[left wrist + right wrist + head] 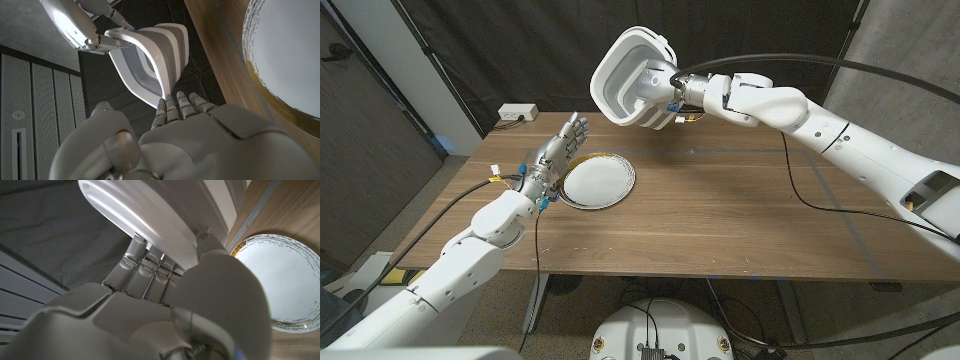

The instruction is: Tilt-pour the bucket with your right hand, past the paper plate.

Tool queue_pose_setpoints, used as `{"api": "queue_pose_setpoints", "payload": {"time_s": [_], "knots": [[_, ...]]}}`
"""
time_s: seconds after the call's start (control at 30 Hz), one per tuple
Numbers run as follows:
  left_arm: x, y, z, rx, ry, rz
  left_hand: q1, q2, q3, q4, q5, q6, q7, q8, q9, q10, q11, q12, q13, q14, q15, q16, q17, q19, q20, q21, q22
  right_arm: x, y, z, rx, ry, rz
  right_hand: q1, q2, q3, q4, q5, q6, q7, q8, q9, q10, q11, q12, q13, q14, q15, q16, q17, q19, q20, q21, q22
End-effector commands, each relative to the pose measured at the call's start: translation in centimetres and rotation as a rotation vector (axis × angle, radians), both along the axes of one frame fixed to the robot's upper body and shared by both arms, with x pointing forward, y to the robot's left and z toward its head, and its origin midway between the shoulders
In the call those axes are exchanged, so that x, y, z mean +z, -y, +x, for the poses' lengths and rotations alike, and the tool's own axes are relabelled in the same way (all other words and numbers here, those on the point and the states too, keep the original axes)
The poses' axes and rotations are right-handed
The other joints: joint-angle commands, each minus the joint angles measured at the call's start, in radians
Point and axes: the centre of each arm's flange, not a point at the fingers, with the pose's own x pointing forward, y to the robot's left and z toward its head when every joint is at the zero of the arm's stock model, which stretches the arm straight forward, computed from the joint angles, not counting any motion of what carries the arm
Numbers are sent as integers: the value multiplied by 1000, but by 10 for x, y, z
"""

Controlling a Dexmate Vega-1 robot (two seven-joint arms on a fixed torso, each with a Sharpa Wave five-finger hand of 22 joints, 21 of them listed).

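Fingers (150, 270) of the right hand (672, 95) are closed on the rim of the white bucket (632, 76), holding it in the air well above the tabletop (740, 215); in the right wrist view they lie side by side against the rim's outer lip with the thumb pressed on the bucket's wall. From that grip the bucket is tipped steeply, its open mouth turned sideways and down toward the robot's left and toward the camera, and pale grey bands show on its outer wall in the left wrist view (165, 55). Below and to the left of the gripping fingers lies the paper plate (599, 182), white with a thin gold edge, flat on the tabletop; the bucket hangs above the far edge of the tabletop, beyond the plate and apart from it. Close beside the plate's left edge the left hand (552, 160) stands with its fingers (573, 131) straight, close together and pointing away from the robot, holding nothing. Beyond those fingertips, a white power strip (517, 113) sits at the tabletop's far left corner.
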Motion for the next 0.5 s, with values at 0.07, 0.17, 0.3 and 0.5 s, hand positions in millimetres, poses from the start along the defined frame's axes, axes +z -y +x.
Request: {"api": "queue_pose_setpoints", "payload": {"time_s": [0.07, 0.17, 0.3, 0.5], "knots": [[7, -1, 4, 2, -10, 21, 5, -3, -3, 1, -1, 5, -1, -2, 1, 5, 2, -1, 2, 4, 1, -1, 1, -6, -4, 0, 5, 9, 42, -8, -20, -90, 236, 66, 77, -4, -3, 2, 66, -70, -3, 2, 17, -5, -5, 2, 13, -18, -4, 5, -6, -111, 12, 1], [7, -2, 6, 6, -21, 28, 6, -3, -3, 1, -2, 6, -1, -1, 1, 6, 1, -1, 2, 4, 1, -2, 1, -6, -4, 0, 5, 11, 53, -12, 1, -92, 291, 69, 79, -4, -4, 2, 65, -70, -4, 3, 16, -5, -6, 4, 12, -18, -6, 3, -7, -112, 17, 1], [8, -4, 6, 19, -29, 27, 6, -3, -4, 1, -2, 5, 0, -2, 1, 6, 1, -1, 2, 3, 0, -2, 1, -6, -4, 1, 5, 16, 71, -17, 17, -119, 385, 71, 80, -6, -4, 2, 66, -68, -6, 3, 17, -4, -6, 7, 15, -18, -5, 5, -9, -112, 24, 0], [15, -6, 4, 31, -29, 42, 6, -3, -5, 2, -3, 6, 0, -2, 1, 7, 0, -1, 2, 3, 0, -2, 1, -8, -4, 0, 5, 13, 94, -24, 46, -174, 502, 74, 80, -7, -6, 2, 66, -66, -7, 3, 17, -4, -8, 8, 16, -18, -6, 5, -11, -112, 30, -1]]}}
